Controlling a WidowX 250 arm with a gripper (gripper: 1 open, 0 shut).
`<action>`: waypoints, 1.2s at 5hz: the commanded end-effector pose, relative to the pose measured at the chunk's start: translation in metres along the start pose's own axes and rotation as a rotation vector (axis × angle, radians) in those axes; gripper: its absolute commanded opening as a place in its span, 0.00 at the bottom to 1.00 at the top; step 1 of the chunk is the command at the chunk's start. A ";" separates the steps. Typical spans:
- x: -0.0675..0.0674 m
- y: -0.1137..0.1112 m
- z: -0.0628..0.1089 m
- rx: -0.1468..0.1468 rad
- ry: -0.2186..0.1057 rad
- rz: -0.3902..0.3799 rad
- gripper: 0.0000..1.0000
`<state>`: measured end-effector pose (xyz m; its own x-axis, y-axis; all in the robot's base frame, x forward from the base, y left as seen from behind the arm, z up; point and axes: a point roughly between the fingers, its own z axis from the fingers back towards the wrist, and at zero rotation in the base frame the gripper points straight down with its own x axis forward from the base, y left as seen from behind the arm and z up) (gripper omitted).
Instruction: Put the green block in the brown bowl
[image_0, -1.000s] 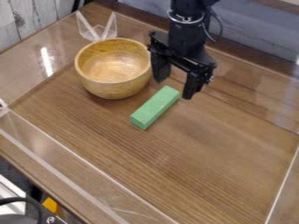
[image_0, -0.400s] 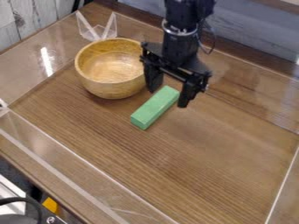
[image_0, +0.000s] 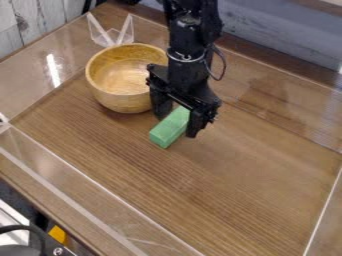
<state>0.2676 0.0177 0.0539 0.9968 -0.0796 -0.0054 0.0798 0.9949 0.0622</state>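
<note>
the black pincer (image_0: 182, 112) points straight down from a black arm (image_0: 190, 35) over a wooden surface (image_0: 227, 190). its two fingers stand spread wide, one on each side of the green block (image_0: 170, 129), low around the block's far end. whether either finger touches the block cannot be told from this view; the block lies flat on the surface, so nothing is held.

the green block is a small bar lying at a slant, its near end toward the lower left, its far end hidden between the fingers. it sits just beside the brown bowl (image_0: 127, 78), to the bowl's lower right, and apart from its wall by a narrow gap.

the brown bowl stands upright on the surface to the left of the pincer, its inside showing pale wood grain. the finger on the bowl's side comes close to the bowl's near-right wall.

behind the bowl, near the far edge, stand some clear plastic pieces (image_0: 110, 30). a clear raised rim (image_0: 80, 180) runs along the near edge of the surface.
</note>
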 end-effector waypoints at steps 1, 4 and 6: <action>0.004 0.008 0.016 0.013 -0.054 0.004 1.00; 0.010 0.028 0.013 0.013 -0.026 0.021 1.00; 0.014 0.029 -0.002 0.003 -0.014 -0.020 1.00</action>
<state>0.2783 0.0421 0.0436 0.9937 -0.1084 -0.0300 0.1099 0.9925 0.0544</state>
